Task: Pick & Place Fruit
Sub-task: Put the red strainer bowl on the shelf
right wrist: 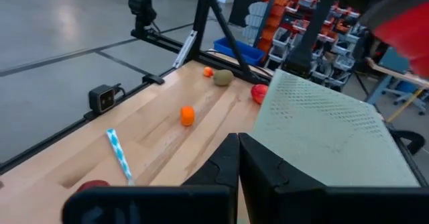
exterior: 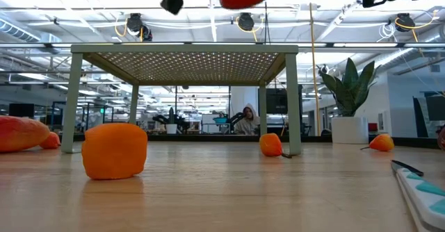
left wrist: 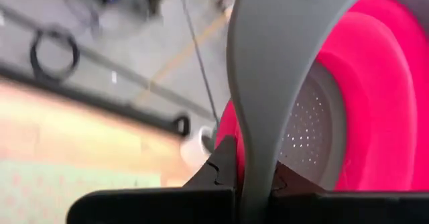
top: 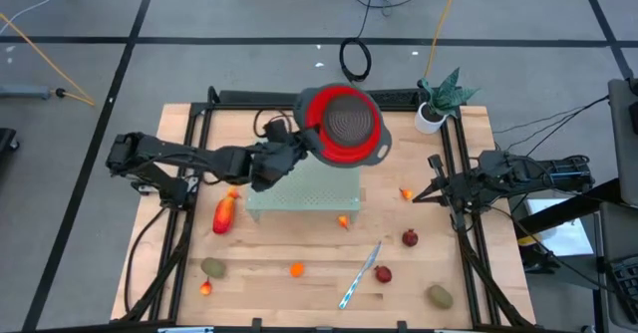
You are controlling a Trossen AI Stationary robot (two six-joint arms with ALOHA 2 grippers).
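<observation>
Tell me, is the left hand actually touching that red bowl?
Touching. In the left wrist view, the left hand has its fingers closed on the red bowl's grey handle, clamped on both sides.

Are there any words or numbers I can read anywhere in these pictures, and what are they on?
No text can be read anywhere.
Red bowl, held up by the left gripper: no label shows.
Knife: blue pattern only, no words.
Shelves in the room behind the table: any labels are too small and blurred to read.

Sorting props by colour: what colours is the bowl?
Red, with a grey centre and rim, on the bowl; clearest in the high view.
</observation>
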